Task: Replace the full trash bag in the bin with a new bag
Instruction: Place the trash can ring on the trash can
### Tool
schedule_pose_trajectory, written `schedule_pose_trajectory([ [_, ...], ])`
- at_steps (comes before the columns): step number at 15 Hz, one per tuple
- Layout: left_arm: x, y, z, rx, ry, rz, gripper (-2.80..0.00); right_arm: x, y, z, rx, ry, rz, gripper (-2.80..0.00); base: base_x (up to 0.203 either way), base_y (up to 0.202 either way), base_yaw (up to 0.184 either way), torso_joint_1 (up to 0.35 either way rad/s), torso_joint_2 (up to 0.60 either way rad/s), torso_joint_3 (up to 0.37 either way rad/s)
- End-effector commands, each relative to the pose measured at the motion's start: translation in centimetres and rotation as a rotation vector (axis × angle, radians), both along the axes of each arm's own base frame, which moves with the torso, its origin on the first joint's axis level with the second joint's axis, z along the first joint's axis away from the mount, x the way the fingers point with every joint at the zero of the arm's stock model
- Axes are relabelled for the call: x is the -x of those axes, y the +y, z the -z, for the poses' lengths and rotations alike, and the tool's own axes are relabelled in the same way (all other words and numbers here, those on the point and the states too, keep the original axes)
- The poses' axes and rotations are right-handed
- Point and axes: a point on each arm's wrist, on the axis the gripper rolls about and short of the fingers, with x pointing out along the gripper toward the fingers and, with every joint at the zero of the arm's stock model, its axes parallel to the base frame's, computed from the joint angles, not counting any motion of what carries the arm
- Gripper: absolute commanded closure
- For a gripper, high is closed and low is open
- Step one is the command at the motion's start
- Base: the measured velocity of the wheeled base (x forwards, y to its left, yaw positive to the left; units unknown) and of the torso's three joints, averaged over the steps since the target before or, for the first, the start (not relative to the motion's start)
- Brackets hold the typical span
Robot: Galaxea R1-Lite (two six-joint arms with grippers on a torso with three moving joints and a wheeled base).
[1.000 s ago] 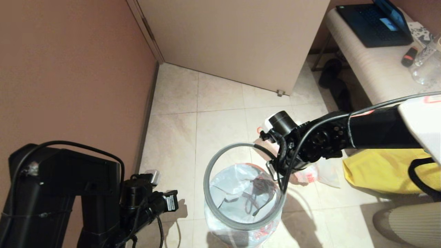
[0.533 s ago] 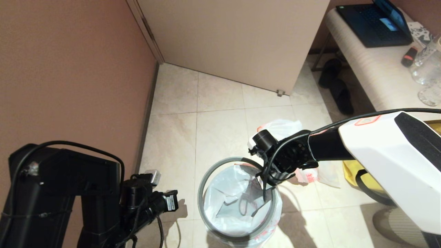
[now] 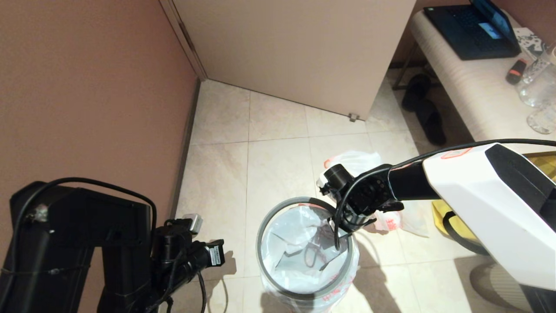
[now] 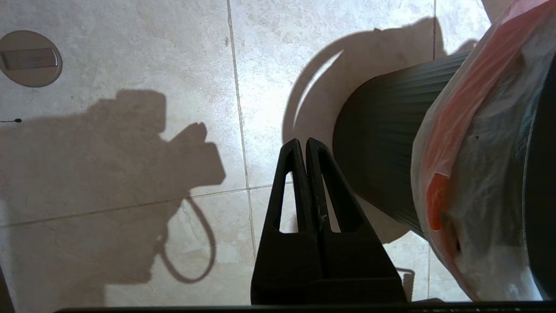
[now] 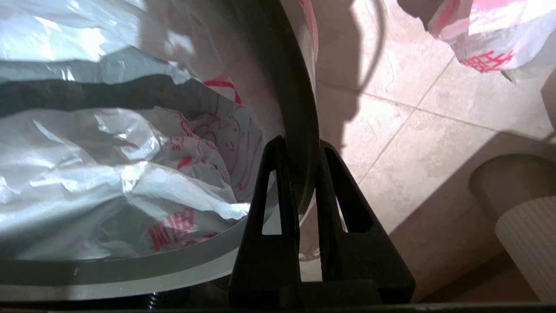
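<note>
A: So, how far along is it?

B: Late, I'd judge. The new bag point(image 3: 299, 252) already lines the bin point(image 4: 378, 143), its top folded over the outside, and the grey hoop point(image 3: 267, 226) is held over the mouth. The full bag point(image 3: 386, 219) lies on the floor just beyond the bin, to its far right.

A: What's left?

B: Probably seating the hoop evenly so it pins the plastic, then letting go. I can't tell whether it is fully pressed down on the near side.

A: Where is the hoop relative to the fingers?

B: Between them. The right gripper point(image 5: 299, 150) stands at the bin's far-right edge, one finger inside the liner, the other outside, pinching the hoop with the bag's fold under it.

A: And the left?

B: The left gripper point(image 4: 302, 145) is parked low at the near left, fingers pressed together on nothing, near the bin's ribbed side but apart from it.

A: Anything else around?

B: A yellow tote point(image 3: 443, 215) right of the full bag, partly hidden by the arm.
</note>
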Motion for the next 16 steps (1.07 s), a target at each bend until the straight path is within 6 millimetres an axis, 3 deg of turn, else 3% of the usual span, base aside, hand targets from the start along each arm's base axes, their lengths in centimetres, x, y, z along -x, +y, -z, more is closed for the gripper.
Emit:
schedule_pose_trajectory([
  [1, -0.2, -0.1, -0.4, 0.011, -0.044, -0.001, 0.0, 0.9, -0.6, -2.0, 0.001, -0.004, 0.004, 0.0, 0.0, 0.0, 0.0, 0.0, 0.0, 0.0],
  [5, -0.2, -0.1, -0.4, 0.01, -0.043, 0.0, 0.0, 1.6, -0.6, -2.1, -0.006, 0.001, 0.048, 0.0, 0.0, 0.0, 0.0, 0.0, 0.0, 0.0],
  [11, -0.2, 0.0, -0.3, 0.009, -0.041, 0.0, 0.0, 1.6, 0.2, 0.2, 0.021, 0.04, 0.034, 0.0, 0.0, 0.0, 0.0, 0.0, 0.0, 0.0],
  [16, -0.2, 0.0, -0.3, 0.009, -0.04, 0.0, 0.0, 0.3, 1.2, 2.8, 0.035, 0.056, 0.029, 0.0, 0.0, 0.0, 0.0, 0.0, 0.0, 0.0],
])
